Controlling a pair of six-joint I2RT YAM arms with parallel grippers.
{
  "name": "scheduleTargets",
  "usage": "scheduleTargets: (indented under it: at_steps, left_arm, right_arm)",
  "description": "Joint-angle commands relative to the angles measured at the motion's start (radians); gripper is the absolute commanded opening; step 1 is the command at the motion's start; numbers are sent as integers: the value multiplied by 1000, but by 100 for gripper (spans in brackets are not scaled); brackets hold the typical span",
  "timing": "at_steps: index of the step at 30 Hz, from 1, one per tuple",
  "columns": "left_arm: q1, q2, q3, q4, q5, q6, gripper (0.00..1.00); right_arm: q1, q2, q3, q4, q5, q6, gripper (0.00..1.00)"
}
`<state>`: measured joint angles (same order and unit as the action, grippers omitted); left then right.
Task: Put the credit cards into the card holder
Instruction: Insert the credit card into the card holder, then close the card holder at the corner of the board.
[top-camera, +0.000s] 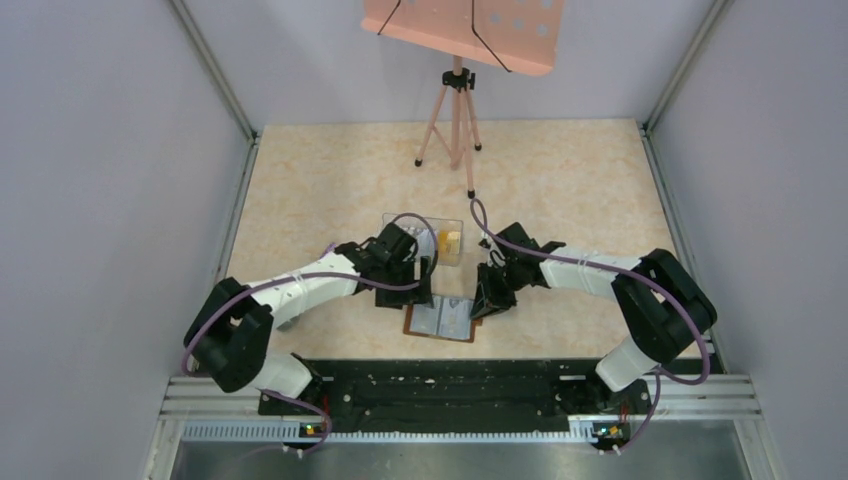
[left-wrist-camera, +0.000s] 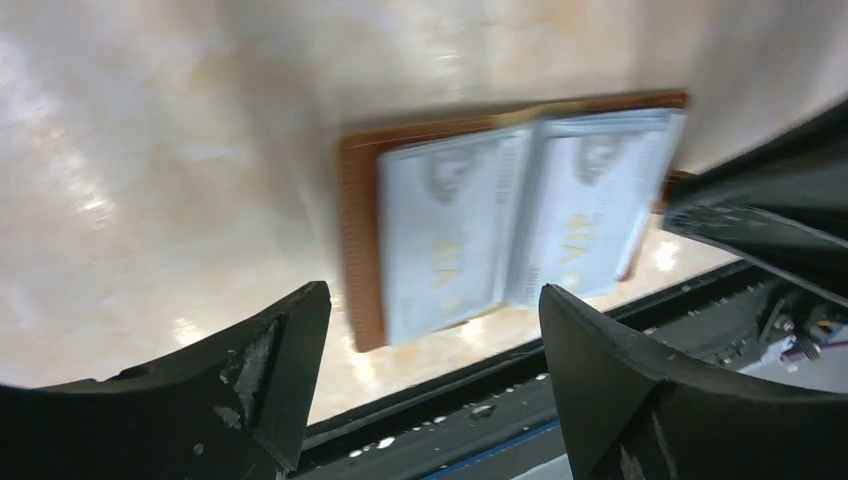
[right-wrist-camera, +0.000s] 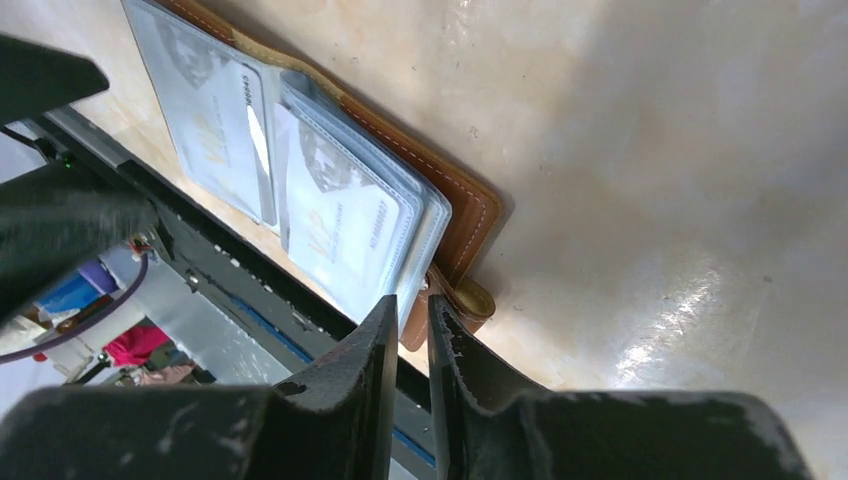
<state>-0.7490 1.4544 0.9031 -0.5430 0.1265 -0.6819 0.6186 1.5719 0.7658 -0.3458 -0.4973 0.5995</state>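
Left gripper (left-wrist-camera: 430, 300) stands wide open and empty; the card holder (left-wrist-camera: 358, 250) lies open on the counter (left-wrist-camera: 150, 150) directly beneath it, with pale credit cards (left-wrist-camera: 445, 235) in both visible clear pockets. Right gripper (right-wrist-camera: 410, 305) is all but closed with nothing seen held, its tips at the holder's snap-tab edge. Likely fault: those tips slip off that narrow edge, letting the holder slide or fold when the orange-yellow card (top-camera: 451, 241), in the clear box (top-camera: 456, 222) beyond the left gripper, is pushed in.

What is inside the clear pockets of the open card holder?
Inside the card holder, two pale credit cards show, one per facing pocket. Pockets stacked beneath are covered.
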Motion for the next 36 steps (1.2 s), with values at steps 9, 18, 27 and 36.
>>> scheduleTargets:
  at_steps: [9, 18, 27, 36]
  left_arm:
    - [167, -68, -268, 343, 329, -96, 80]
    - [165, -56, -258, 440, 448, -129, 56]
    - [155, -25, -200, 413, 488, -94, 33]
    - [77, 56, -40, 176, 349, 20, 11]
  right_arm:
    - [-8, 28, -39, 18, 12, -35, 2]
    - [-7, 55, -47, 26, 11, -38, 0]
    - [-9, 64, -42, 40, -5, -40, 0]
    - [-9, 27, -4, 36, -14, -40, 7]
